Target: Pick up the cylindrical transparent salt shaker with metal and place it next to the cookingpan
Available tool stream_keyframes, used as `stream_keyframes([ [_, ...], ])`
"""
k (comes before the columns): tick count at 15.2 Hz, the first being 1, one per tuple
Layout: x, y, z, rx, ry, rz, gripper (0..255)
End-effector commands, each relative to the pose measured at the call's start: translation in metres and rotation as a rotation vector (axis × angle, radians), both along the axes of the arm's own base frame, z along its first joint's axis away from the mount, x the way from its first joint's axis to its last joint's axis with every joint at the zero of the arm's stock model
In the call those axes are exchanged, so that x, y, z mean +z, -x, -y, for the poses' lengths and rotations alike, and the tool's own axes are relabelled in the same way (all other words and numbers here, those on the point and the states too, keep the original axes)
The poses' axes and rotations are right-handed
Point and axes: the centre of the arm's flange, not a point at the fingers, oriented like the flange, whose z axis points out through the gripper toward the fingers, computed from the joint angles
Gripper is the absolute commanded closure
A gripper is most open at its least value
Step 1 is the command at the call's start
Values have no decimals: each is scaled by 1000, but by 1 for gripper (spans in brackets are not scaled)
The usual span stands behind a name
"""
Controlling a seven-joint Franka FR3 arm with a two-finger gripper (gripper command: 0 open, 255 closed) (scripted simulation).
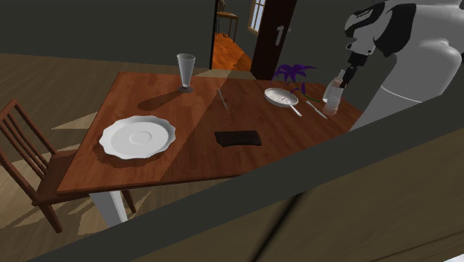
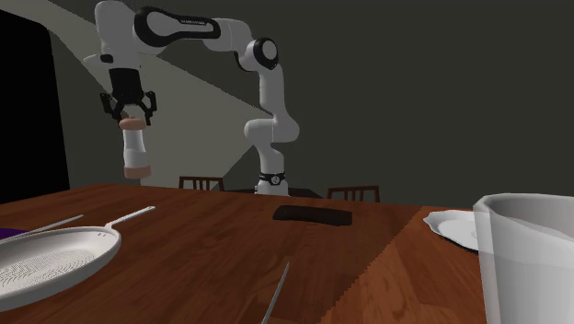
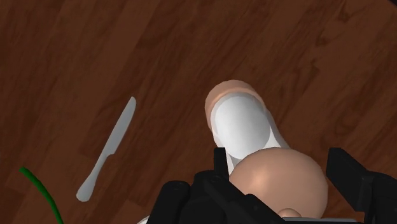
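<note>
End effector (image 2: 134,117) clamps salt shaker (image 2: 135,147) by its top above table (image 2: 230,262), fill looks white, prob. salt, pan (image 2: 46,258) nearby.

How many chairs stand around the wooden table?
3. One chair stands at the table end by the white plate in the shoulder view. In the second exterior view, a left chair back and a right chair back rise behind the table's far edge. Others may be hidden.

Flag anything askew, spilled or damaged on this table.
Nothing stands out. The shaker hangs near upright in the claw, clear of the table. The pan, plate and glass sit flat and whole, and no spill shows.
</note>
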Motion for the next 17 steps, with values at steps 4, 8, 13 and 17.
stream_keyframes([
  [4,-27,-1,-1,0,0,0,255],
  [8,-48,-1,-1,0,0,0,255],
  [13,-74,-1,-1,0,0,0,255],
  [17,-96,-1,-1,0,0,0,255],
])
